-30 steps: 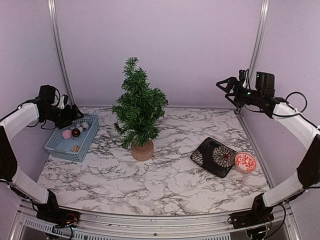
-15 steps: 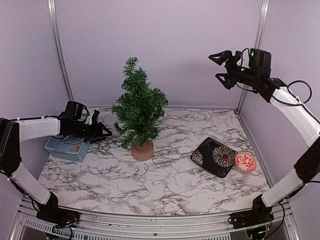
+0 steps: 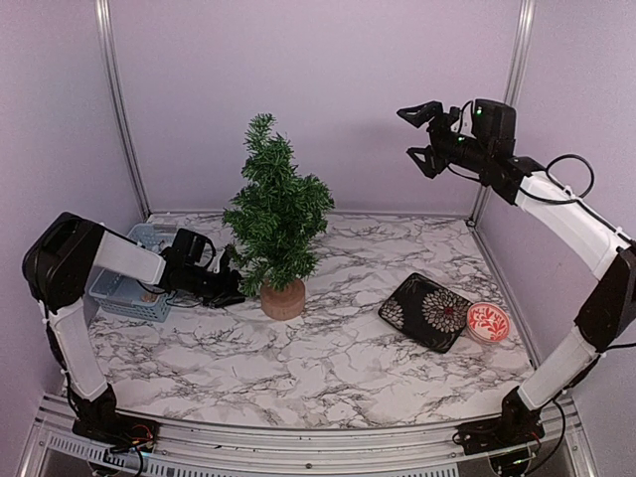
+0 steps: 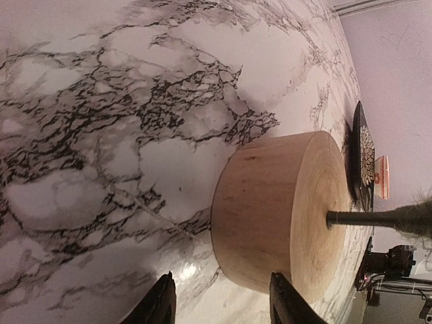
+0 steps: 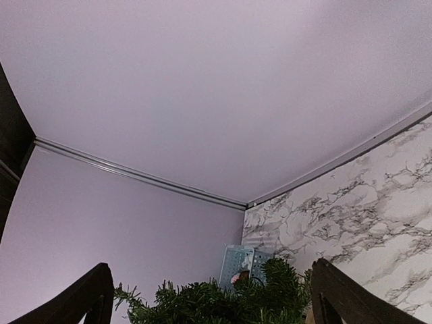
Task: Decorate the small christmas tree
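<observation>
The small christmas tree (image 3: pixel 276 214) stands left of centre on the marble table, on its round tan stump (image 3: pixel 283 299). My left gripper (image 3: pixel 227 288) is low over the table, just left of the stump and pointing at it. In the left wrist view the stump (image 4: pixel 277 209) fills the middle, and the left gripper (image 4: pixel 223 305) stands partly open just short of it with nothing between its fingers. My right gripper (image 3: pixel 417 134) hangs high at the right, open and empty, facing the tree. In the right wrist view the tree's top (image 5: pixel 270 290) shows low between the fingers (image 5: pixel 91 297).
A blue basket (image 3: pixel 124 288) with ornaments sits at the far left, mostly behind the left arm; it also shows past the tree as the basket (image 5: pixel 236 260). A black patterned dish (image 3: pixel 430 311) and a small red-and-white dish (image 3: pixel 488 322) lie at the right.
My left gripper has left the basket, swung right and down to the tree's stump, and its jaws have narrowed. The right gripper has risen and moved left, still wide open.
</observation>
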`<action>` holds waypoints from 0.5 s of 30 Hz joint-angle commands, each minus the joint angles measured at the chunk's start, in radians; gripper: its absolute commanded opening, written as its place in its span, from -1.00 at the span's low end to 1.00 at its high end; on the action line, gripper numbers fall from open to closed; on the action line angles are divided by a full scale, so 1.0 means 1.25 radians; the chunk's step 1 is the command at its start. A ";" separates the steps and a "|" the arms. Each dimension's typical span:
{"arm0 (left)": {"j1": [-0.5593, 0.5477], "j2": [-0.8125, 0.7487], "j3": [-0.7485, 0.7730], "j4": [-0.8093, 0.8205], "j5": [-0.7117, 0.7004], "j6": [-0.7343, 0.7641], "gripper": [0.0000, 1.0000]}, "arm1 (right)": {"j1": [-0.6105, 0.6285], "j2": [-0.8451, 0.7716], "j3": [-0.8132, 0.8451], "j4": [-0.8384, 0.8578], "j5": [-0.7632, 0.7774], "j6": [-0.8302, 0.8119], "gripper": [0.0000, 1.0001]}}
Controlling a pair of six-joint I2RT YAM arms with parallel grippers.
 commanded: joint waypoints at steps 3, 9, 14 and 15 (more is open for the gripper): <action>-0.012 0.080 0.079 0.072 0.030 0.000 -0.04 | 0.011 -0.014 0.006 0.080 0.009 0.019 0.98; -0.016 0.142 0.148 0.075 0.039 -0.003 -0.02 | -0.005 0.000 -0.019 0.133 -0.007 0.023 0.98; -0.023 0.183 0.191 0.079 0.058 -0.009 -0.01 | -0.016 0.027 -0.016 0.161 -0.039 0.038 0.98; -0.025 0.191 0.197 0.082 0.062 -0.011 -0.01 | -0.020 0.031 -0.014 0.166 -0.044 0.037 0.98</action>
